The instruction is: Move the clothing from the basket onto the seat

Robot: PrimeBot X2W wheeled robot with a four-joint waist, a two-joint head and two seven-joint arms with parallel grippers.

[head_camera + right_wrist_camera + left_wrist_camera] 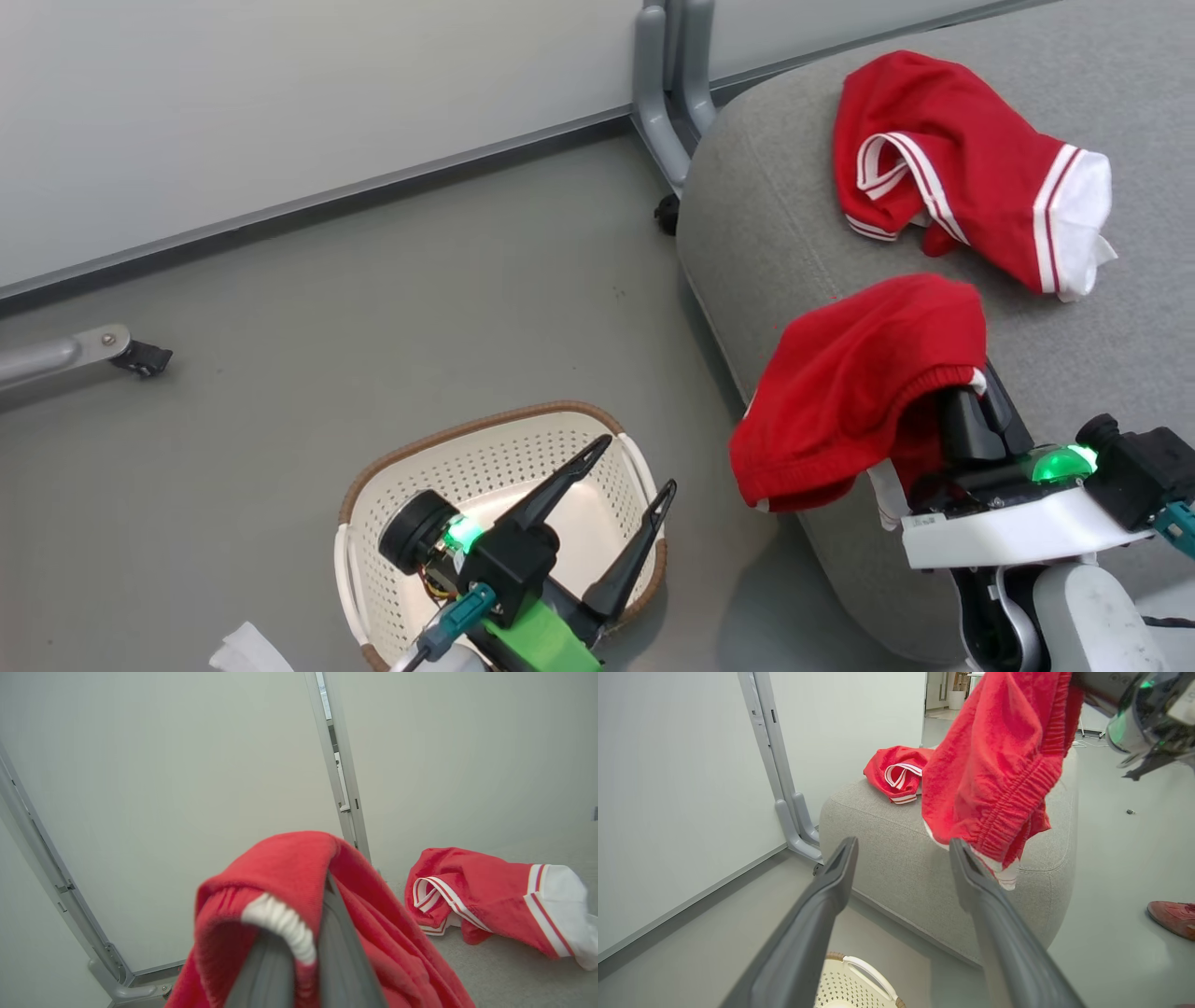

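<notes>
- Head view, right gripper (971, 420): jaws closed on the held garment (859, 383). The garment hangs at the near edge of the seat (775, 215), and part of it is past the rim, over the floor (420, 299).
- Laid garment (962, 168): lies on the seat top, further in and apart from the held one.
- Left gripper (635, 467): jaws wide open and holding nothing. It hovers above the basket (485, 422).
- Basket: stands on the floor near the seat. No red shows in the part of it that can be seen.
- Risk, as a judgement: if the held garment is let go here, much of its bulk would hang beyond the seat edge. Its own weight could pull it to the floor, because the drop point is too near the rim.
- Risk, as a judgement: the cloth wraps over both right fingers (343, 961). When they open it may cling and ride away with the arm.
- Hidden: the right fingertips sit under cloth, so the exact pinch point cannot be told.
- Cut off: the basket's near half lies under the left arm and the frame edge, so what it holds cannot be confirmed. The seat's far and right sides run out of frame.
- Left wrist view, red shoe (1174, 917): on the floor beside the seat, clipped by the frame, so little more than its toe shows.
</notes>
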